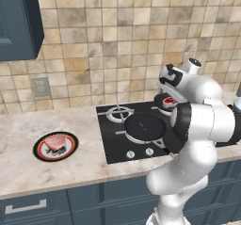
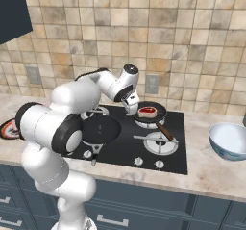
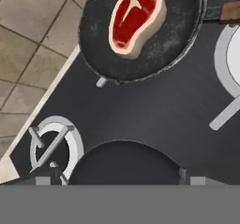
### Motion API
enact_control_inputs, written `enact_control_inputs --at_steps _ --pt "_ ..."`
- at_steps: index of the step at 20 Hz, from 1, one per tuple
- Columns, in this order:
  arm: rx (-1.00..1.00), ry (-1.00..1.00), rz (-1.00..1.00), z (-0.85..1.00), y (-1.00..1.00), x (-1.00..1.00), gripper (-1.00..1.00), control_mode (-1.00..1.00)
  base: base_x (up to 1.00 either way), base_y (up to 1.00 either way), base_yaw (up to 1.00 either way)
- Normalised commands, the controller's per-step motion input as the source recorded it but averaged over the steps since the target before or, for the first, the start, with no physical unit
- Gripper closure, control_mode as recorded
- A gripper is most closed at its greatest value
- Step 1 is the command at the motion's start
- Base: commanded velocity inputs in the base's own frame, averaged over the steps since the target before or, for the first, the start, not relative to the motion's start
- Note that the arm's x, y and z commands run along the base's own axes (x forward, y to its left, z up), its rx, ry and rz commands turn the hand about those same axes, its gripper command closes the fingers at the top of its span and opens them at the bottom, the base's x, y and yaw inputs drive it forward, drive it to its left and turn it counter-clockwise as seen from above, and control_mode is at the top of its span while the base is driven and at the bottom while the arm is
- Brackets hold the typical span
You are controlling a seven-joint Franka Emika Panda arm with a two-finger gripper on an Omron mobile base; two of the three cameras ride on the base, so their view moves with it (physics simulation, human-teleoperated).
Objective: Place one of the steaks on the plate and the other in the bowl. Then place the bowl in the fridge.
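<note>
One steak [image 3: 136,19] lies in a black frying pan [image 3: 140,54] on the hob's back burner, also seen as steak [image 2: 147,111]. My gripper [image 2: 130,107] hovers just left of that pan, open and empty, with its fingertips [image 3: 44,177] spread wide over the hob. The other steak [image 1: 57,140] rests on the red-rimmed plate [image 1: 41,154] on the counter at the left. The pale blue bowl [image 2: 229,140] stands empty on the counter right of the hob. The fridge is out of view.
A second black pan [image 2: 99,128] sits on the front-left burner, right under my hand. The black hob [image 2: 144,149] has knobs along its front edge. A tiled wall with sockets backs the counter [image 1: 28,125]. A dark cabinet [image 1: 16,21] hangs at upper left.
</note>
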Motion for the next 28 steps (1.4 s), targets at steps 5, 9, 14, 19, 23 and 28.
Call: enact_control_inputs --at_steps 5,9,14,19,23,28 --pt "0.0 0.08 0.0 -0.26 -0.33 0.29 -1.0 -1.0 0.0 0.0 0.0" --pt "0.0 0.1 0.0 -0.26 -0.3 0.32 -1.0 -1.0 0.0 0.0 0.0" --pt "0.0 0.11 -0.04 -0.15 -0.1 0.36 -1.0 -1.0 0.0 0.0 0.0" --pt "0.0 0.06 -0.04 -0.24 -0.08 0.39 -1.0 -1.0 0.0 0.0 0.0" --pt "0.0 0.04 -0.02 -0.28 -0.21 0.36 -1.0 -1.0 0.0 0.0 0.0" --pt "0.0 0.07 -0.02 -0.23 -0.17 0.32 -1.0 -1.0 0.0 0.0 0.0"
